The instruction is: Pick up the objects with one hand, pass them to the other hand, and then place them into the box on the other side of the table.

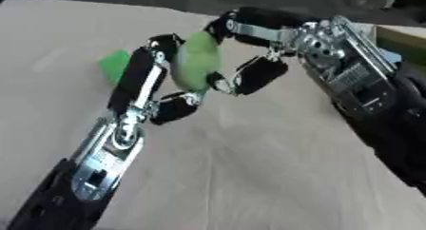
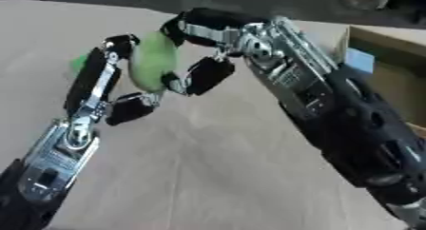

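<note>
The pale tan tabletop (image 1: 249,177) fills most of what I see through both eye views, its far edge running across the top of the scene. At the far right stands the brown cardboard box (image 2: 391,62) with its open top facing up; I make out a light patch on its near wall but cannot read what it is.

My right arm, black with silver joints (image 2: 349,129), enters from the lower right and slants up toward the centre. My left arm, black with a silver forearm (image 1: 100,172), enters from the lower left and rises toward the same spot.

The right hand (image 1: 262,48) is above the table at centre far, its fingers curled round the upper and right sides of the pale green rounded soft object (image 1: 197,60). The left hand (image 1: 154,84) meets it from the left, with fingers curled against the left and lower sides of the same green object. Both hands thus grip the object together, held off the tabletop, well apart from the box.

A smaller bright green object (image 1: 114,65) lies on the table just left of my left hand, partly hidden behind its fingers; I cannot tell its shape.
</note>
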Controlling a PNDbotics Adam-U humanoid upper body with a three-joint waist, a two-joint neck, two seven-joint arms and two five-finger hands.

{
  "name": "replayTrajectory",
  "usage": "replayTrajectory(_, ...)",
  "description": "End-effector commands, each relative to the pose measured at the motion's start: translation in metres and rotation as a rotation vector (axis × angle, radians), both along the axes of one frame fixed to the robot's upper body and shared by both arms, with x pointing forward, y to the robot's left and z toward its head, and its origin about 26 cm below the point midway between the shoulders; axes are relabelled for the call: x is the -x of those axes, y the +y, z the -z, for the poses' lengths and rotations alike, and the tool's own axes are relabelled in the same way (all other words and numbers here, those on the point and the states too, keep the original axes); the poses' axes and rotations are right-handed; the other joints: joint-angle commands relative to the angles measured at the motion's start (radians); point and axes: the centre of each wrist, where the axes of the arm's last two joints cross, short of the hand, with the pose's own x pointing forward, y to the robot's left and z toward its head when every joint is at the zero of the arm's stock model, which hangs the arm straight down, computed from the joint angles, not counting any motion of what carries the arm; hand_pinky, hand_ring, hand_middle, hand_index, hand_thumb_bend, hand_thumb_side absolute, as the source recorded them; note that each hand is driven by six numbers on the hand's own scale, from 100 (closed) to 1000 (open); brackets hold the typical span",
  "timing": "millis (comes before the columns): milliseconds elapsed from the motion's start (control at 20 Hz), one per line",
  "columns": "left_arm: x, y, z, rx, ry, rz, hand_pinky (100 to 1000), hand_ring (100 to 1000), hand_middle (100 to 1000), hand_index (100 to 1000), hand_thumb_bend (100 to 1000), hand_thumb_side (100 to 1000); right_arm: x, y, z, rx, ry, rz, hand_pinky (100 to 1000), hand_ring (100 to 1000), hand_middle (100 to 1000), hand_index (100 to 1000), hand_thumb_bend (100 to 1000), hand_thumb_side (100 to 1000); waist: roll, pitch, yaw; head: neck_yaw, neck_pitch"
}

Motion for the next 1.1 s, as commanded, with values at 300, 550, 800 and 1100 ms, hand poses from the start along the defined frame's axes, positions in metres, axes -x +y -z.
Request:
replayTrajectory(300, 0.0015, -0.0120, -0.0081, 0.024, -0.018, 0.027, 593, 574, 526, 595, 100, 100, 0.0053, 0.0016, -0.0082, -0.118, 0.073, -0.008, 889, 792, 534, 670, 100, 302, 0.008, -0.013, -0.005, -0.004, 0.008)
replayTrajectory(550, 0.0001, -0.0136, -0.0068, 0.019, -0.010, 0.025, 600, 582, 535, 614, 100, 100, 0.0056, 0.0017, -0.0077, -0.135, 0.101, -0.006, 886, 784, 506, 639, 100, 302, 0.009, -0.012, -0.007, -0.005, 0.008)
replayTrajectory(800, -0.0005, -0.0137, -0.0057, 0.005, -0.009, 0.018, 616, 598, 558, 643, 100, 100, 0.0055, 0.0009, -0.0081, -0.138, 0.097, -0.006, 883, 774, 483, 611, 100, 266, 0.010, -0.012, -0.008, -0.006, 0.008)
replayTrajectory(1100, -0.0008, -0.0121, -0.0057, 0.005, -0.028, -0.011, 666, 673, 648, 814, 411, 194, 0.0070, -0.0019, -0.0107, -0.143, 0.081, -0.004, 879, 766, 471, 599, 100, 238, 0.010, -0.014, -0.008, -0.007, 0.007)
